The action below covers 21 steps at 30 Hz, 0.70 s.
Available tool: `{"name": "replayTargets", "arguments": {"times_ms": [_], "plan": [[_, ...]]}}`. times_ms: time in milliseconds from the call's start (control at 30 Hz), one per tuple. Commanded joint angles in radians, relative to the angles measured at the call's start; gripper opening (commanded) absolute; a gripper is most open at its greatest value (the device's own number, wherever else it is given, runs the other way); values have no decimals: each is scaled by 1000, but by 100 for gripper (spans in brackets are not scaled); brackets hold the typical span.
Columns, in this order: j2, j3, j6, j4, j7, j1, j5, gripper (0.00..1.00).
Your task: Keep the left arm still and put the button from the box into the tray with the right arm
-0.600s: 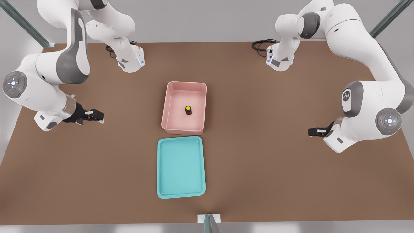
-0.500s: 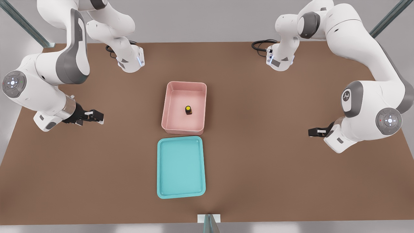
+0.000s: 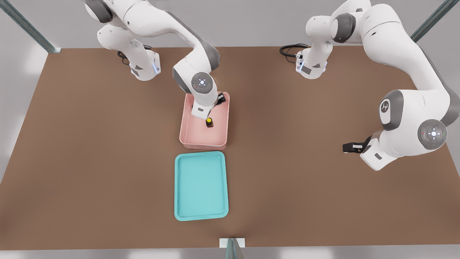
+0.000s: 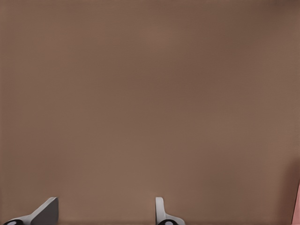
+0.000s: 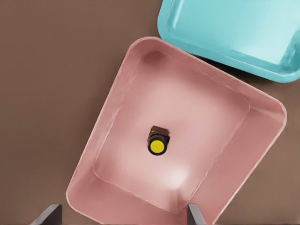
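Nearest the camera in the front view lies the shallow teal-turquoise rectangular tray (image 3: pixel 201 186), bare, on the brown surface (image 3: pixel 90 162). Just behind it stands the pale pink tall-walled plastic box (image 3: pixel 204 121), and on its floor the tiny dark stubby button with a round yellow top (image 3: pixel 209 122) stands upright. The working arm's black two-finger gripper (image 5: pixel 124 214) hangs above the box, jaws spread and empty; the button sits below them, slightly off centre, so a small shift and a straight descent should bracket it.

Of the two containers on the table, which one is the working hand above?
The pink box: the hand hovers open over it, the button inside. The teal tray lies apart, with nothing above it.
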Motion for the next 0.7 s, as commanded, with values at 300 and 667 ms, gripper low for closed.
{"name": "replayTargets", "arguments": {"times_ms": [300, 667], "plan": [[12, -27, 531, -282, 348, 18, 0, 100], [38, 16, 794, -437, 382, 18, -3, 100]]}}
